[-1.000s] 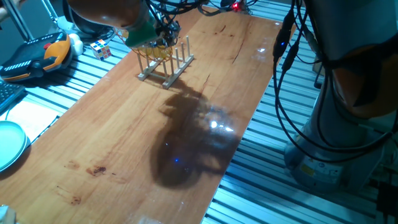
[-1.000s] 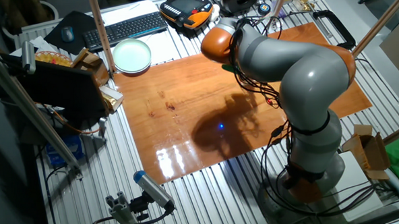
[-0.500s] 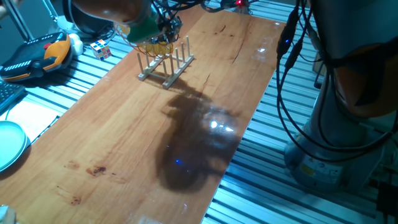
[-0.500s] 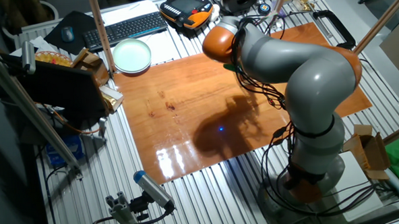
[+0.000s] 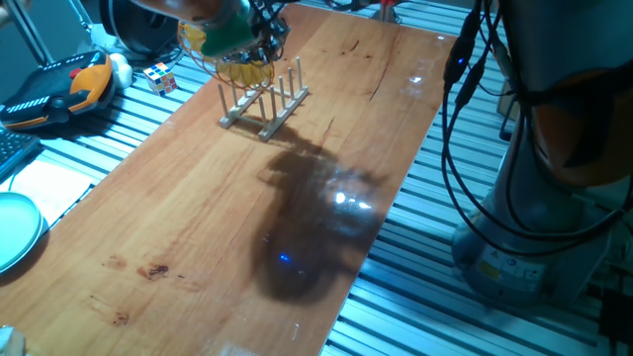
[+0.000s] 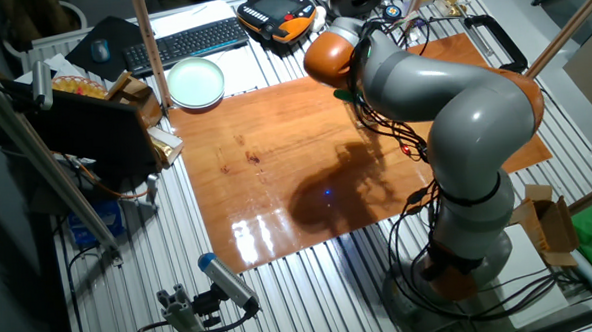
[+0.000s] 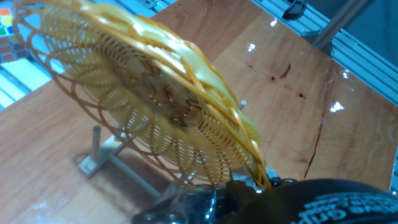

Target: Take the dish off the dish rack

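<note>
Gripping the dish (image 7: 155, 106) by its rim, the gripper (image 7: 252, 180) should lift straight up until it clears the dish rack (image 5: 265, 97) pegs.

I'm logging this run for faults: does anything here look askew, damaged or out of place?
Only the dish is askew: it tilts steeply, pinched at its rim by the gripper above the dish rack. The weave looks intact; nothing is spilled.
</note>
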Controlling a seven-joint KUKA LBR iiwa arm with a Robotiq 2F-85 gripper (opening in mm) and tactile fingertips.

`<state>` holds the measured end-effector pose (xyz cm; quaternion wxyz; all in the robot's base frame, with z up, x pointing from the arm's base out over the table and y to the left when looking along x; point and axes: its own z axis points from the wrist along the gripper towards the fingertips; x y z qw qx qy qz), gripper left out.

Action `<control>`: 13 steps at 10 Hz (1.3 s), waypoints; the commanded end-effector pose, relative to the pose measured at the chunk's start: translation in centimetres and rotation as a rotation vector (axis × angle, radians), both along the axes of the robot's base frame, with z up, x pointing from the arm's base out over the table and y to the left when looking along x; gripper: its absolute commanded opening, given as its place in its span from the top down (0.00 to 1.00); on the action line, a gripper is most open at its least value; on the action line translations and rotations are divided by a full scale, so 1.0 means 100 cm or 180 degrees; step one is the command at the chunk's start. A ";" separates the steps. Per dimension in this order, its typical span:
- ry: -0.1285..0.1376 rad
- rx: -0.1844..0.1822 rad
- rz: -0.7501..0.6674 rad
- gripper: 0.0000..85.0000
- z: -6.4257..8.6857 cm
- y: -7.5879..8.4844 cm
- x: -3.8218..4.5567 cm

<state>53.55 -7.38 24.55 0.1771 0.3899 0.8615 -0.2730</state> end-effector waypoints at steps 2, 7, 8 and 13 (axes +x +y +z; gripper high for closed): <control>0.0012 0.0055 0.0015 0.99 0.002 0.001 -0.0009; 0.0003 0.0347 0.0193 0.99 -0.005 0.024 0.0000; -0.0007 0.0423 0.0216 0.99 -0.009 0.033 0.0013; 0.0002 0.0961 0.0285 0.99 -0.037 0.070 0.0035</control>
